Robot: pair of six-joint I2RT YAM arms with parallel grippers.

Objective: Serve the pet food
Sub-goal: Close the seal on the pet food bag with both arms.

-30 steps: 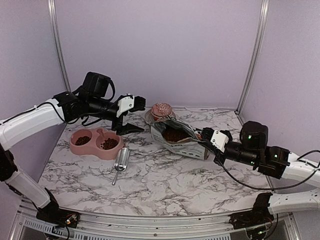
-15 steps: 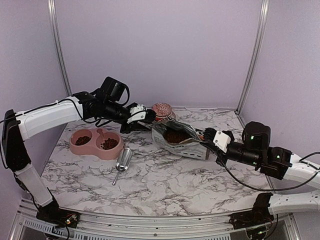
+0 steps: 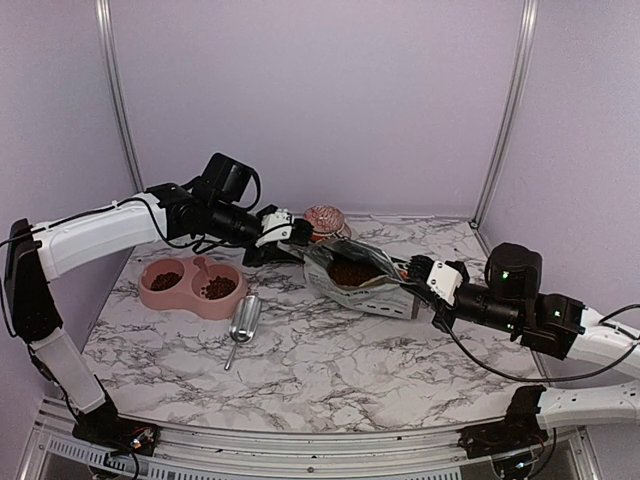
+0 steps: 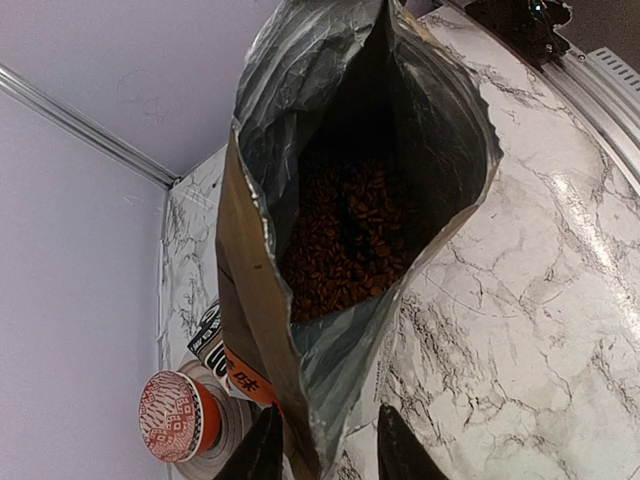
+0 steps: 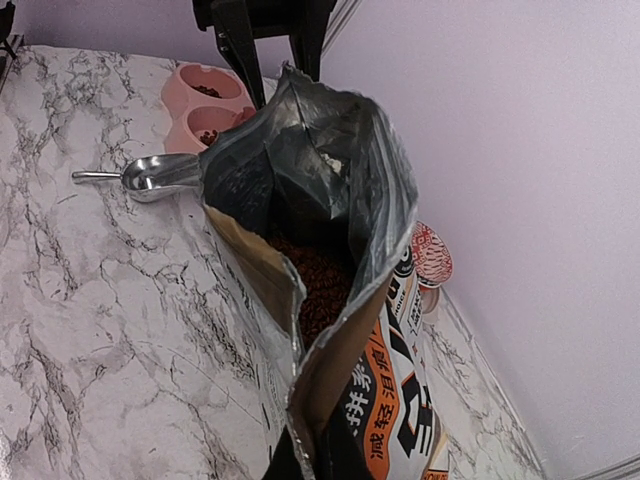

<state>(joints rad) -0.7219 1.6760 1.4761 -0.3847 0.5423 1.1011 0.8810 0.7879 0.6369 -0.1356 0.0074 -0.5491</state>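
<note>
The pet food [image 3: 350, 272] is dark reddish-brown kibble inside an open foil-lined paper bag [image 3: 375, 285] lying at mid-table. More kibble sits in both wells of the pink double bowl [image 3: 192, 285]. My left gripper [image 3: 295, 235] is at the bag's left mouth corner. In the left wrist view its fingers [image 4: 262, 450] stand apart astride the bag's edge [image 4: 300, 400], with kibble [image 4: 350, 230] beyond. My right gripper [image 3: 412, 270] is shut on the bag's right mouth corner. It pinches the edge [image 5: 320, 400] in the right wrist view, kibble [image 5: 320, 285] just past it.
A metal scoop [image 3: 243, 320] lies in front of the bowl, also in the right wrist view [image 5: 160, 175]. A red-and-white patterned bowl stands on a plate behind the bag. The back wall is close behind it.
My left arm has moved slightly right and down to the bag's left corner. The bag's mouth has shifted slightly. The right arm has barely moved.
</note>
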